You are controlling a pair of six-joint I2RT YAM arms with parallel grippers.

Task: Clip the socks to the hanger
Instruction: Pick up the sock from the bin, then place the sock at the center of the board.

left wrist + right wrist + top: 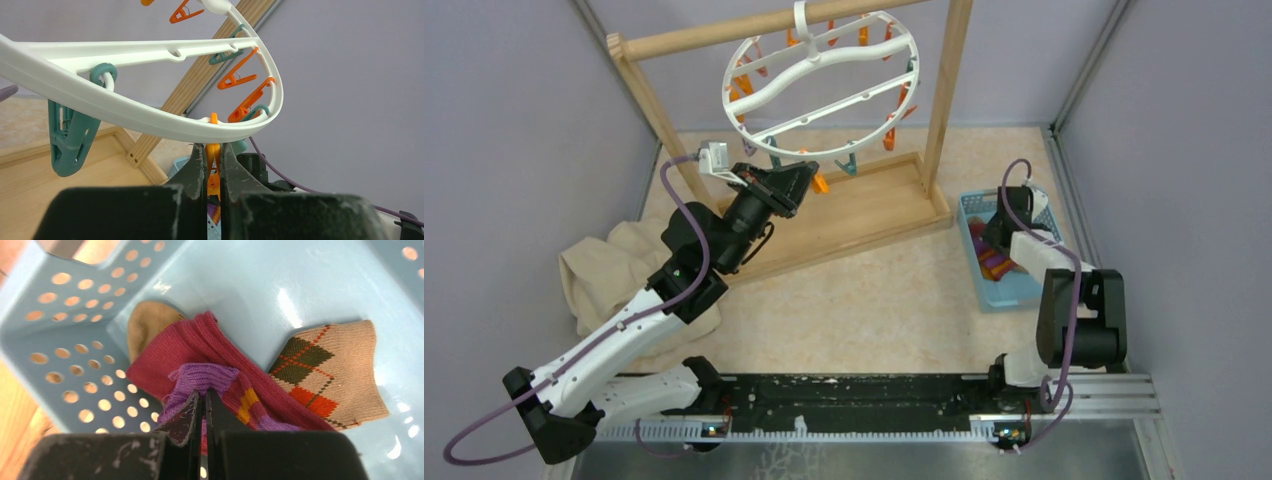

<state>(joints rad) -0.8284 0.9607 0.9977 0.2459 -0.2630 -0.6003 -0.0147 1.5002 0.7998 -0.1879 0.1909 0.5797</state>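
Note:
The white ring hanger (816, 62) hangs by its hook from the wooden bar, with orange and teal clips around its rim. My left gripper (213, 150) reaches up just under the ring (125, 112) and is shut on an orange clip (214, 180) that hangs there. The socks lie in the blue basket (75, 340). My right gripper (204, 395) is down in it, shut on the purple cuff of the maroon-purple sock (190, 347). The tan argyle sock (340, 375) lies flat beside it, untouched.
The wooden frame stand (864, 215) carries the hanger at the back. A large beige cloth (609, 270) is heaped at the left under the left arm. The blue basket (1024, 297) sits at the right near the wall. A teal clip (72, 145) hangs left of my left fingers.

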